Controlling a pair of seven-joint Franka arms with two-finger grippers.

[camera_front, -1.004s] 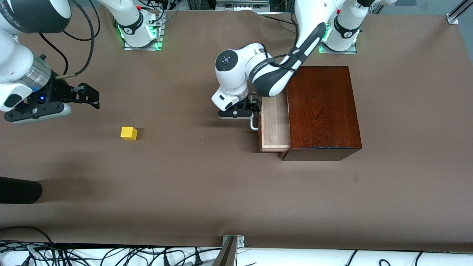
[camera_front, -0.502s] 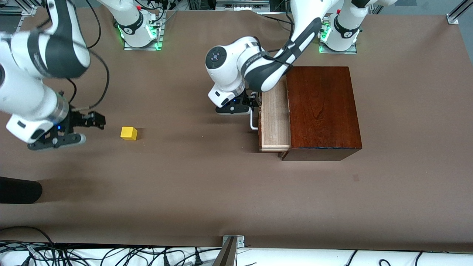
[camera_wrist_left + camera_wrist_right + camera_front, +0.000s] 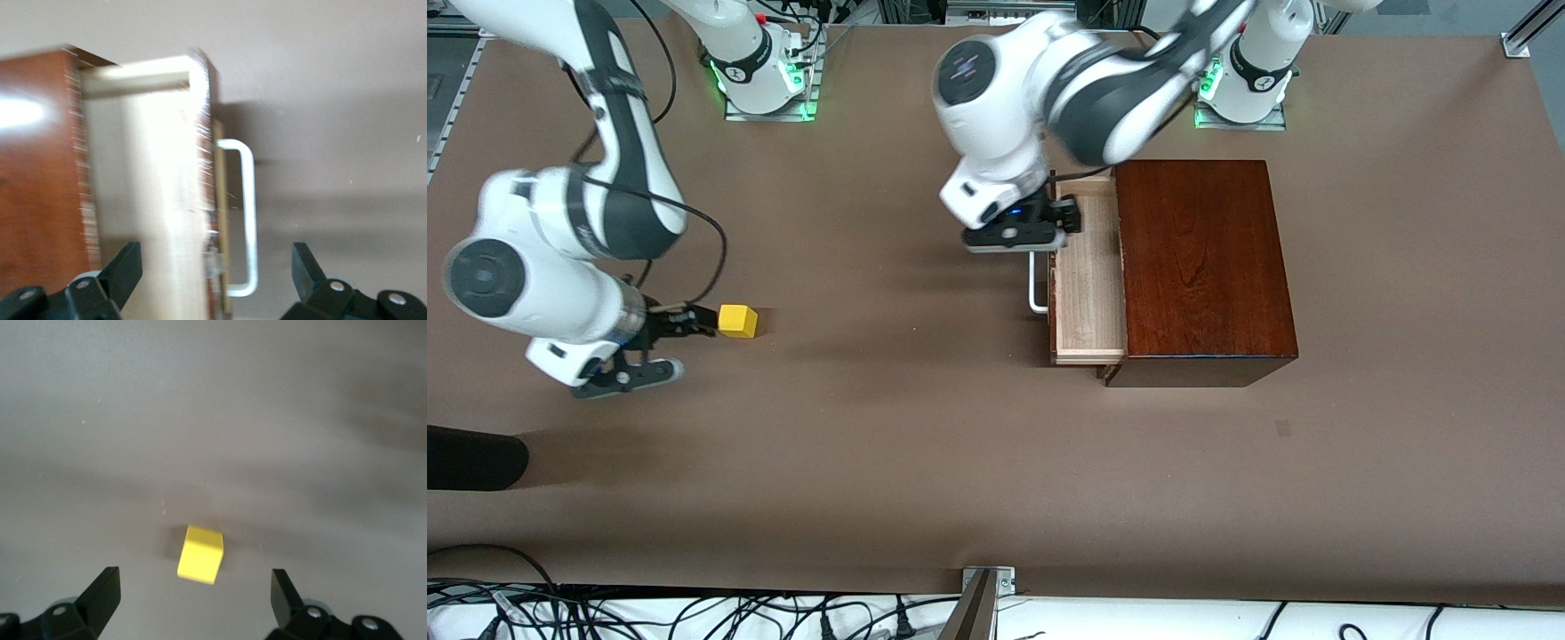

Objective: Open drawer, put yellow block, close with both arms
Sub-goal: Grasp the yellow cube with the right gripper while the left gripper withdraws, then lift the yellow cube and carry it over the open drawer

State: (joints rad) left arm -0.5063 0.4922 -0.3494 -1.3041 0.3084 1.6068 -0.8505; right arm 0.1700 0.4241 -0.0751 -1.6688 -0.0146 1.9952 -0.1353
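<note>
Yellow block [image 3: 737, 321] on table, well apart from drawer [image 3: 1087, 277] at its 9 o'clock; drawer part-open. Right gripper [image 3: 685, 322] spread wide well above block, too high to nudge it. Left gripper [image 3: 1040, 229] spread above handle [image 3: 1036, 283], empty; lifted clear

**Block below spread fingers**

The yellow block [image 3: 201, 554] sits alone on the brown table [image 3: 213, 420], one corner turned toward the camera. The right gripper [image 3: 193, 593] hangs above it, its two black fingers [image 3: 101, 590] spread wide, touching nothing.
</note>
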